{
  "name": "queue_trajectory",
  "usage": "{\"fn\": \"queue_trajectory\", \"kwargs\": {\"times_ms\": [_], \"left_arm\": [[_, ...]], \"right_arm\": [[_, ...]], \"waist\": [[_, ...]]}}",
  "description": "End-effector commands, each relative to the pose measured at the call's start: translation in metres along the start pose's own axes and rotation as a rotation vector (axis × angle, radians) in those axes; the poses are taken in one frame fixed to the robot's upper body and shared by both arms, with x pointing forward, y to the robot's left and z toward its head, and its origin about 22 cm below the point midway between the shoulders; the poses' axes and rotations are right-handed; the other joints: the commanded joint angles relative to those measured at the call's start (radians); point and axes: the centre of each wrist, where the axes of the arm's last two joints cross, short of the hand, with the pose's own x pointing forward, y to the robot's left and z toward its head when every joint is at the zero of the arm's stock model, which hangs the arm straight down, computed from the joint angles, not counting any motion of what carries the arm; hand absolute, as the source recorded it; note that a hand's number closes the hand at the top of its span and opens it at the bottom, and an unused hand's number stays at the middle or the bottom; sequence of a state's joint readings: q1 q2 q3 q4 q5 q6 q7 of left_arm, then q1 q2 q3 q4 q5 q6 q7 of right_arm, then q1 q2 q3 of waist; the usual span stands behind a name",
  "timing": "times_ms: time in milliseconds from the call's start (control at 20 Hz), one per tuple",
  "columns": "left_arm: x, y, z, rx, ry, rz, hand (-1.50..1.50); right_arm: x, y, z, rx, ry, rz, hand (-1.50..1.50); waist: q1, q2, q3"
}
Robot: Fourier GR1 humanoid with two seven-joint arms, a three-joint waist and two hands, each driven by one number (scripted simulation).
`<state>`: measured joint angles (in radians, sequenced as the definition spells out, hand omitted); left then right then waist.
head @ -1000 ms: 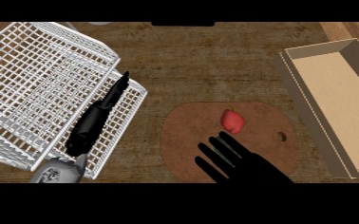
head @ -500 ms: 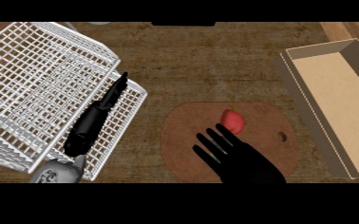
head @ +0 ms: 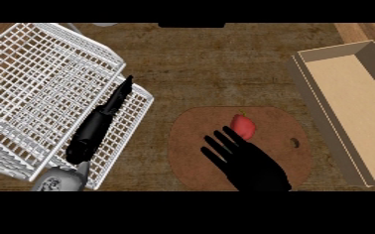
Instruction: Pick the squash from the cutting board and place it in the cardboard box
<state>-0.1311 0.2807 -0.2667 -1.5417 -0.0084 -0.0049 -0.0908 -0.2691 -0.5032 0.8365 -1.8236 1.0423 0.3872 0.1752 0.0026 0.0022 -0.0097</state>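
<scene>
- I count 1 small red squash (head: 243, 126), 1 round brown wooden cutting board (head: 192, 154), 1 open tan cardboard box (head: 341, 90), 1 white wire dish rack (head: 51, 84) and 2 black hands.
- The surface is a dark brown wood-grain counter (head: 212, 64). The rack fills its left side, the board sits near the centre, and the box runs along the right edge.
- The squash is rounded and plain red with a small stem tip at its far end. It lies on the far part of the cutting board, well apart from the box.
- The right hand (head: 249, 161) comes in from the near edge over the board, fingers straight and spread, holding nothing. Its fingertips (head: 224, 134) are just beside the squash's near left side. I cannot tell if they touch.
- The left hand (head: 99, 124) lies over the rack's near right part, fingers straight, pointing far, grasping nothing.
</scene>
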Motion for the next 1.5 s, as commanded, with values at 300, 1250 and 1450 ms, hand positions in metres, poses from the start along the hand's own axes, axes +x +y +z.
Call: {"fn": "queue_trajectory", "kwargs": {"times_ms": [300, 1250, 1450], "left_arm": [[0.018, 0.061, -0.012, 0.062, -0.039, -0.101, 0.00], [0.012, 0.033, -0.004, 0.049, -0.060, -0.113, 0.00], [0.015, 0.027, -0.011, 0.022, -0.072, -0.102, 0.00]], "right_arm": [[-0.009, 0.024, -0.014, 0.005, 0.050, 0.006, -1.50], [-0.096, 0.016, -0.049, -0.179, 0.387, -0.292, 1.50], [-0.138, 0.020, -0.056, -0.190, 0.709, -0.504, 1.50]], "waist": [[-0.003, -0.001, 0.010], [0.017, 0.013, 0.011], [0.034, 0.026, 0.012]]}}
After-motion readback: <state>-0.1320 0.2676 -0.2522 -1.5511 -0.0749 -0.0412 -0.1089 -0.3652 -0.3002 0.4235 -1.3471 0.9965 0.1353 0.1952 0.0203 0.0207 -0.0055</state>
